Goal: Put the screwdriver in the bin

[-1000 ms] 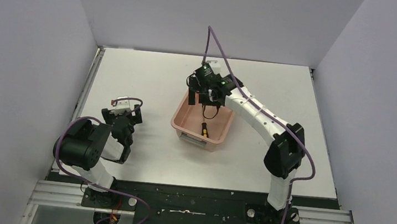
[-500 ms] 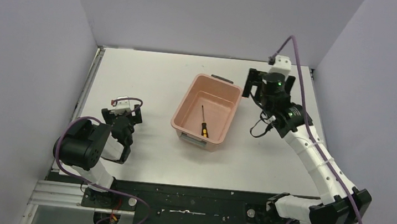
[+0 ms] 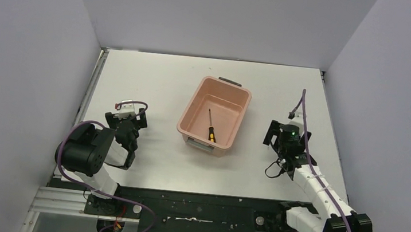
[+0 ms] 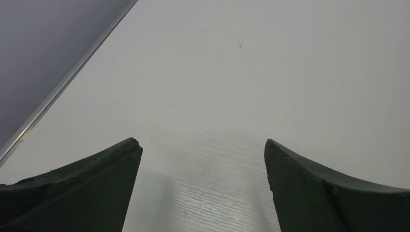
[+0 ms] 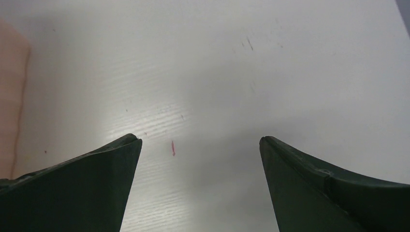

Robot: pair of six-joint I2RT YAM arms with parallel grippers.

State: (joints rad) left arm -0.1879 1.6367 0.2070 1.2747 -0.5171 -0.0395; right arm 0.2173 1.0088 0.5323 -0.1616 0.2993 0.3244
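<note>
The screwdriver (image 3: 210,127), yellow-and-black handle and thin dark shaft, lies on the floor of the salmon-pink bin (image 3: 192,112) in the middle of the table. My right gripper (image 3: 283,137) is open and empty, low over the table to the right of the bin; its wrist view shows wide-apart fingers (image 5: 77,183) over bare white table, with the bin's edge (image 5: 9,96) at the far left. My left gripper (image 3: 128,116) is open and empty, folded back at the left; its wrist view shows spread fingers (image 4: 72,188) over bare table.
Grey walls enclose the white table (image 3: 155,82) on three sides. A metal strip (image 4: 63,82) runs along the table's left edge. A small red mark (image 5: 173,148) is on the table between my right fingers.
My right arm has pulled back from over the bin, swung out to the right and folded down near the table's right side. The screwdriver stays in the bin. The left arm has not moved.
</note>
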